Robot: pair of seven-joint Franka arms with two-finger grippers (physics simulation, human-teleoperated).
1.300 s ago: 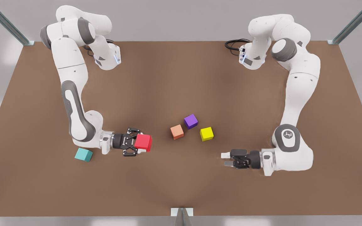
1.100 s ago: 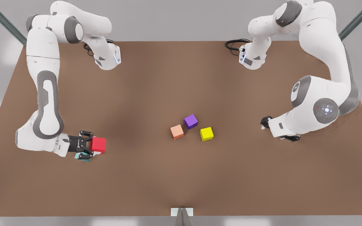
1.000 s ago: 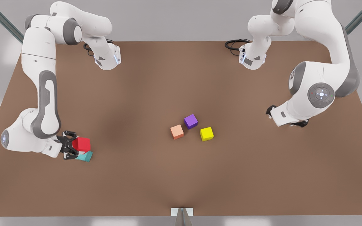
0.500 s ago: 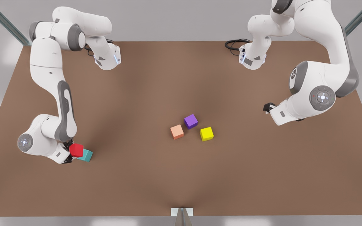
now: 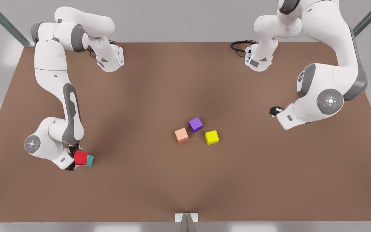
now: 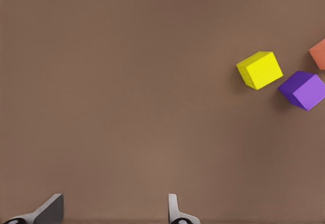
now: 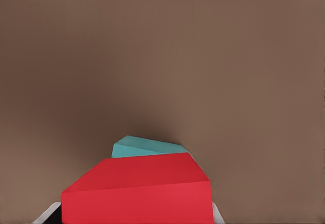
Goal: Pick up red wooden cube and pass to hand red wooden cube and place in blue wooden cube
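Right gripper [image 5: 76, 158], the black claw hand at the front view's left, is clamped on the red cube [image 5: 80, 158]; in the right wrist view the red cube [image 7: 139, 191] sits between pale finger pads at its lower corners. The red cube is over the blue cube [image 5: 90, 160], covering most of it; the blue cube [image 7: 144, 147] peeks out just past the red one, and whether the two touch is unclear. The blue cube rests on the brown table [image 5: 185, 180] near the front view's left edge. Left gripper [image 6: 114, 211] has its fingers [image 6: 175, 209] spread apart, nothing between them, pointing down at bare table; in the front view this arm waits at the right, its gripper [image 5: 274, 110] mostly hidden behind the wrist. Well apart from both, mid-table: yellow cube [image 5: 211, 137], purple cube [image 5: 195, 124] and orange cube [image 5: 181, 135], close together but not touching.
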